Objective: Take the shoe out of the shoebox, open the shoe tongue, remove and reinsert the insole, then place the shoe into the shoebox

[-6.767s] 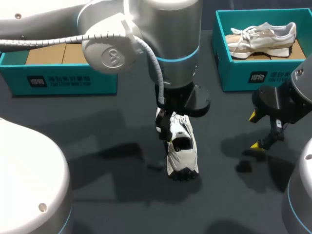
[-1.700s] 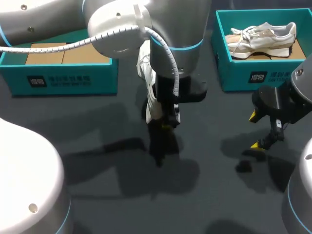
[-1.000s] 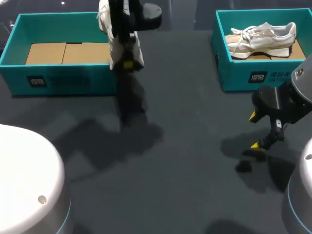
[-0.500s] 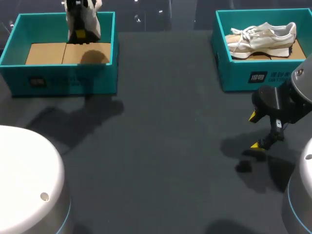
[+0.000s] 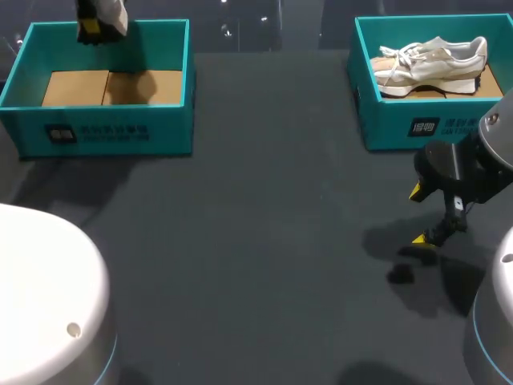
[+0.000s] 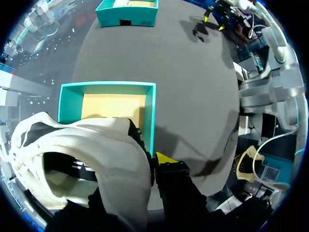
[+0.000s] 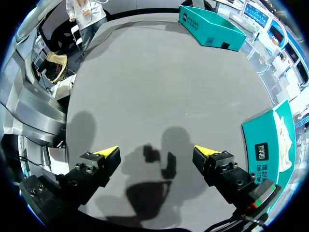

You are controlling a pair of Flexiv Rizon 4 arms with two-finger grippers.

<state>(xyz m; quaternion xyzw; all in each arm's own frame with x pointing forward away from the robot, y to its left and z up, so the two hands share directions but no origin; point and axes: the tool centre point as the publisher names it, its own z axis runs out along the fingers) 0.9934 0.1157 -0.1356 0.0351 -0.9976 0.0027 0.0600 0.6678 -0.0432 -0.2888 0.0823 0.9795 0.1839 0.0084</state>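
— One question: where is the white shoe (image 6: 87,159)?
— Up in the air, gripped by the left gripper (image 6: 153,164), above the back of the left shoebox (image 5: 104,132).
— And the right gripper (image 7: 161,153)?
— Fingers spread wide, holding nothing, low over the table (image 5: 264,241) near the right shoebox (image 5: 433,124), which contains a second shoe (image 5: 433,58).

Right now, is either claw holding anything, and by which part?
The left claw grips the white shoe by its upper beside the opening; the right claw holds nothing.
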